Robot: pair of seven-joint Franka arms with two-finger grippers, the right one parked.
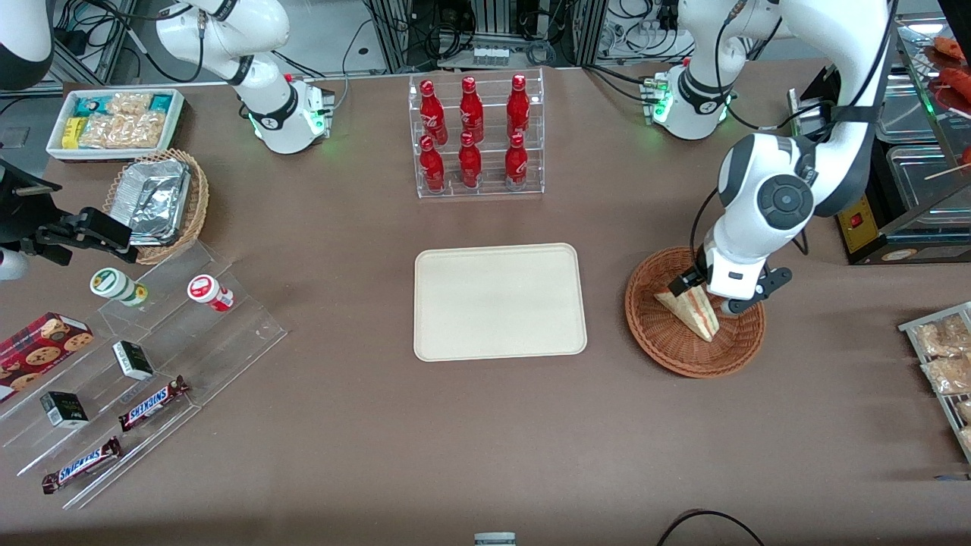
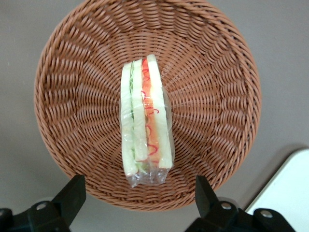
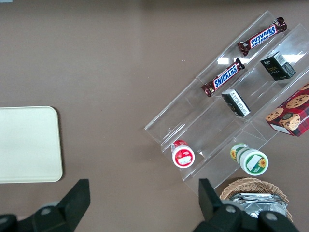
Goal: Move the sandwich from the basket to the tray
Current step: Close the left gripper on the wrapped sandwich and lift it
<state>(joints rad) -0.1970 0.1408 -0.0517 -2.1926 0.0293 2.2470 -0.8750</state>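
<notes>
Gripper (image 2: 137, 193) spread wide above wrapped sandwich (image 2: 146, 121) in wicker basket (image 2: 217, 72), aligned for grasp; tray (image 1: 499, 301) waits bare.

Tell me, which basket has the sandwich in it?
The round reddish-brown basket under the open gripper holds the sandwich; the tan one holds foil containers.

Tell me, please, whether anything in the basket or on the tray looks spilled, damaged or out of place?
Nothing stands out. The wrapped sandwich lies intact in the reddish-brown wicker basket, its layers together and nothing spilled. The cream tray sits flat and bare. The left arm's claw hangs open above the basket, touching nothing.
</notes>
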